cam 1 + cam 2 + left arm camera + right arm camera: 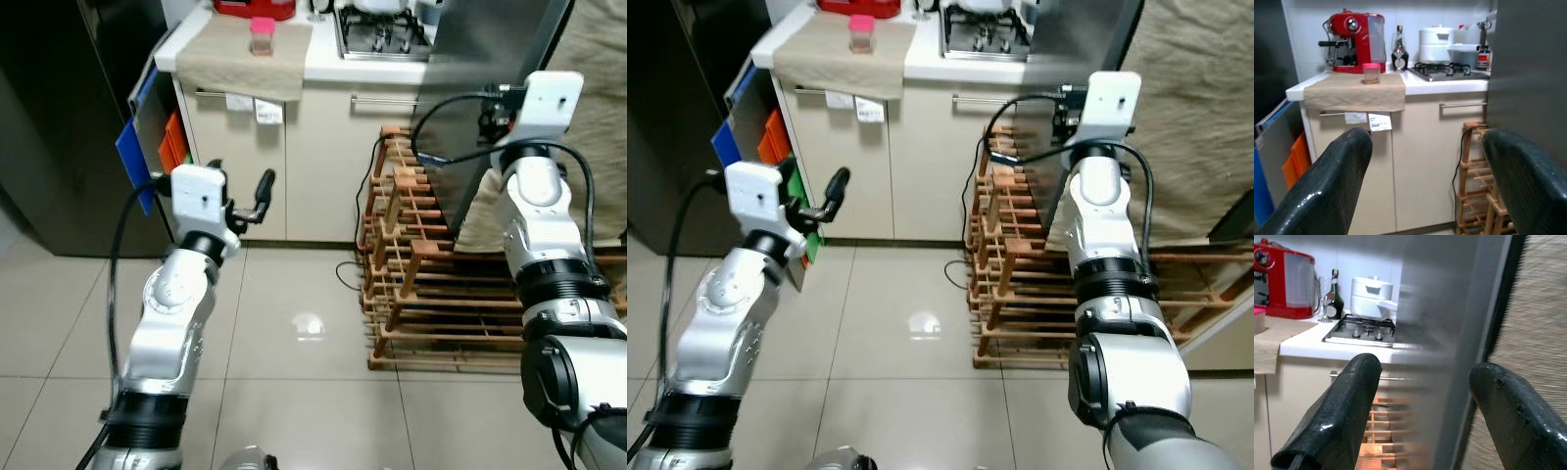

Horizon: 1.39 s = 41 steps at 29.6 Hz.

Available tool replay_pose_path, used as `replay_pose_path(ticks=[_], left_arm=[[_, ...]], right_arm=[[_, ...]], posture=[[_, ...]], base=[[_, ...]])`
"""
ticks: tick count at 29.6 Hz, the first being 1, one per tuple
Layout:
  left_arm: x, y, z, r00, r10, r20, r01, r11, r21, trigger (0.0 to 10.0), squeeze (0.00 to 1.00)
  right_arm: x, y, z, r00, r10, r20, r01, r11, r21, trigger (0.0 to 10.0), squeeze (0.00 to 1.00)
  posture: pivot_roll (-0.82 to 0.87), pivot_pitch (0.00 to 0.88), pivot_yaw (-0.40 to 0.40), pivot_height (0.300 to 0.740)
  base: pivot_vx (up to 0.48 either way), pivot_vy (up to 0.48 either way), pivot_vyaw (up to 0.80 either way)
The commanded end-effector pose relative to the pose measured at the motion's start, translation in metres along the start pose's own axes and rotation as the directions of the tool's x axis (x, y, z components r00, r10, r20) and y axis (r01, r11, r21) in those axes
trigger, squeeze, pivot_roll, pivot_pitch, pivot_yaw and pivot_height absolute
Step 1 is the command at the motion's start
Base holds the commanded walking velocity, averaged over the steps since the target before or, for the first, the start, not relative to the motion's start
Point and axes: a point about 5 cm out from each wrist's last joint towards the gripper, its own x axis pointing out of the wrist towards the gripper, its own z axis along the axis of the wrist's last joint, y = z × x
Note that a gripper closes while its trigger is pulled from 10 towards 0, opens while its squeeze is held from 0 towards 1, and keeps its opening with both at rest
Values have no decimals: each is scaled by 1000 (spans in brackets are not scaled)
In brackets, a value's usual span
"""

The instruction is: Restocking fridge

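Observation:
A tall grey steel door [490, 88] stands ahead on the right, and a dark fridge body [59, 127] is on the left. My right gripper [1420, 406] is raised to the door's edge [1464, 342], open, with that edge showing between its fingers. I cannot tell whether they touch it. My left gripper [241, 191] is held out at chest height, open and with nothing in it, facing the cream cabinet [1415, 161]. A small pink-lidded jar [262, 36] stands on a beige cloth [245, 59] on the counter.
A wooden rack [421, 284] stands on the tiled floor below the steel door, with a black cable beside it. On the counter are a hob [382, 34], a red coffee machine [1354, 41] and a white pot [1437, 44]. Blue and orange boards [142, 147] lean beside the cabinet. A burlap curtain [1205, 117] hangs far right.

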Motion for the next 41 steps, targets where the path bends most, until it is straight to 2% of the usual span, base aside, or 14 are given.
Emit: replay_pose_path(ticks=[1, 7, 8, 12, 15, 18, 22, 24, 29, 32, 34, 36, 39, 41], left_arm=[[-5, 1, 6, 1000, 0, 2, 0, 1000, 14, 10000, 0], [-11, 4, 9, 1000, 4, -24, -4, 1000, 26, 10000, 0], [-12, 5, 10, 1000, 4, -25, -3, 1000, 31, 10000, 0], [-16, 7, 13, 999, 5, -32, -3, 999, 41, 10000, 0], [-19, 8, 12, 999, 3, -42, -2, 999, 41, 10000, 0], [-20, 5, 6, 998, -3, -60, 5, 1000, 27, 10000, 0], [-15, -5, 3, 998, -51, -45, 49, 998, -34, 10000, 0], [-14, -8, 3, 997, -69, -40, 67, 996, -52, 10000, 0], [-4, -34, 3, 973, -230, -7, 228, 968, -104, 10000, 0], [-3, -40, 4, 966, -259, 1, 258, 958, -124, 10000, 0], [-7, -48, 12, 947, -319, 41, 321, 925, -204, 10000, 0], [-9, -51, 13, 936, -349, 45, 350, 911, -219, 10000, 0], [-16, -62, 19, 901, -430, 59, 432, 877, -210, 10000, 0], [-17, -64, 21, 894, -443, 61, 447, 874, -191, 10000, 0]], right_arm=[[4, -2, 7, 1000, -7, 24, 7, 1000, -11, 10000, 0], [7, -3, 9, 999, -13, 31, 13, 1000, -17, 10000, 0], [6, 2, 11, 999, 8, 45, -8, 1000, -6, 10000, 0], [-7, 24, 16, 984, 128, 123, -124, 992, -37, 10000, 0], [-18, 24, 11, 984, 120, 131, -115, 992, -48, 10000, 0], [-34, 2, -4, 995, -53, 89, 56, 998, -25, 10000, 0], [-39, -22, -9, 974, -218, 66, 217, 976, 24, 10000, 0], [-39, -26, -9, 967, -245, 65, 244, 969, 26, 10000, 0], [-33, -53, -2, 944, -322, 77, 325, 945, -33, 10000, 0], [-27, -56, 2, 944, -321, 77, 325, 944, -51, 10000, 0], [-21, -55, 4, 946, -316, 74, 320, 946, -53, 10000, 0], [-19, -54, 4, 946, -316, 72, 320, 946, -53, 10000, 0], [-14, -51, 3, 949, -310, 57, 313, 948, -55, 10000, 0], [-11, -50, 3, 951, -305, 52, 308, 950, -58, 10000, 0]], posture=[[108, 110, -15, 740], [118, 134, -9, 740], [121, 138, -12, 740], [112, 145, -8, 740], [101, 148, -6, 740], [76, 142, 7, 740], [41, 108, 29, 740], [41, 108, 29, 740], [-6, 87, 27, 740], [0, 97, 29, 740], [15, 110, 34, 740], [22, 115, 35, 740], [48, 133, 35, 740], [56, 139, 36, 740]], base=[[0, 0, 0], [0, 0, 0], [0, 0, 0], [0, 0, 0], [0, 0, 0], [0, 0, 0], [0, 0, 0], [0, 0, 0], [0, 0, 0], [0, 0, 0], [0, 0, 0], [0, 0, 0], [0, 0, 0], [0, 0, 0]])
